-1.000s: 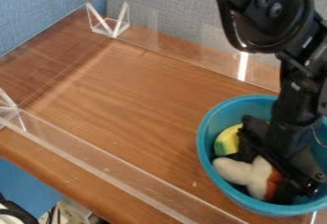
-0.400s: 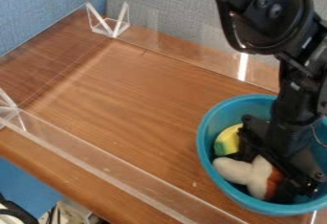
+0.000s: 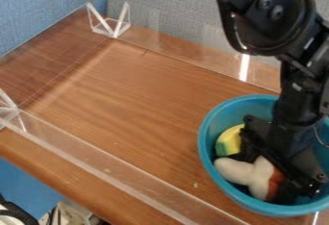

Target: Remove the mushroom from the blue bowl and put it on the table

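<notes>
The blue bowl (image 3: 207,158) sits at the table's (image 3: 129,89) front right corner. Inside it lies the mushroom (image 3: 244,173), cream-white stem toward the left, with a bit of reddish cap showing by the black fingers. My gripper (image 3: 284,174) points straight down into the bowl. It is open, with its fingers reaching down around the mushroom's cap end. Whether they touch the mushroom I cannot tell. The gripper body hides the right part of the bowl's inside.
A yellow-green wedge piece (image 3: 230,140) lies in the bowl just behind the mushroom. Low clear acrylic walls (image 3: 113,21) edge the tabletop, with a corner bracket at the back left. The wood surface stretches left of the bowl.
</notes>
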